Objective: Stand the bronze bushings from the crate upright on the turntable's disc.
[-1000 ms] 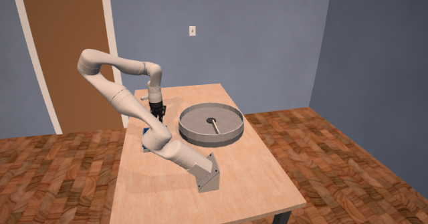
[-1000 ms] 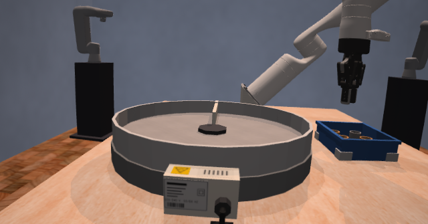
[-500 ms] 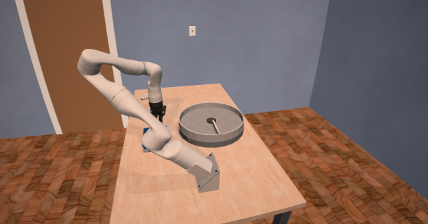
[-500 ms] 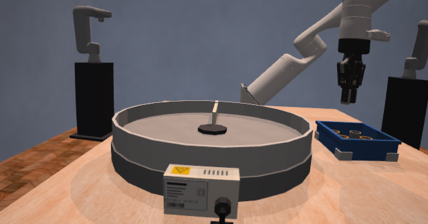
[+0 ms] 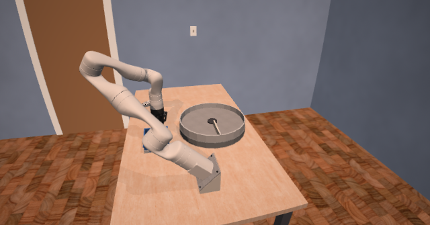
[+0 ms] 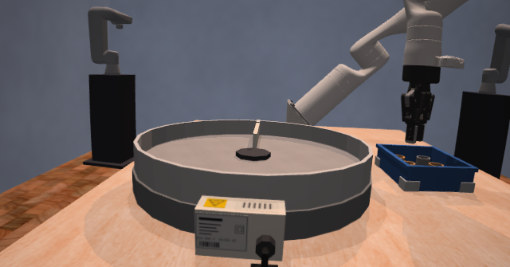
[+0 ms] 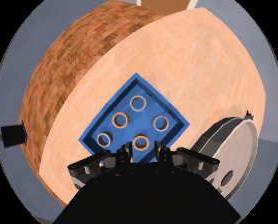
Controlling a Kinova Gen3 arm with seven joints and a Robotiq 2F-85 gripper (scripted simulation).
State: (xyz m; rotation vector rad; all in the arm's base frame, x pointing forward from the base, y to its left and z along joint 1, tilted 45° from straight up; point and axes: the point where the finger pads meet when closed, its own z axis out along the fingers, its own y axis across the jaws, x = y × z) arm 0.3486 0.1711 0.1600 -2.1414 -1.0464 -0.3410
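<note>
The blue crate (image 5: 146, 131) (image 6: 450, 179) (image 7: 164, 101) holds upright bushings. In the wrist view, bronze ones (image 7: 120, 113) (image 7: 141, 135) stand at the middle left and near the fingers; steel ones (image 7: 137, 96) (image 7: 160, 116) (image 7: 104, 133) stand at the top, right and left. The crate's near corner is hidden by the gripper. My gripper (image 6: 414, 136) (image 7: 143, 146) is partly open and empty, pointing down above the crate. The turntable's disc (image 5: 198, 124) (image 6: 207, 155) (image 7: 237, 155) shows no bushing; its dark hub (image 5: 211, 121) (image 6: 253, 155) (image 7: 227, 178) is at the centre.
A raised wall (image 5: 211, 139) (image 6: 255, 185) rings the disc. A thin pale bar (image 5: 217, 128) (image 6: 256, 133) runs from the hub to this wall. A pale box (image 6: 239, 231) with a label is at the turntable's side. Grey brackets (image 6: 409, 184) stand at the crate's corners.
</note>
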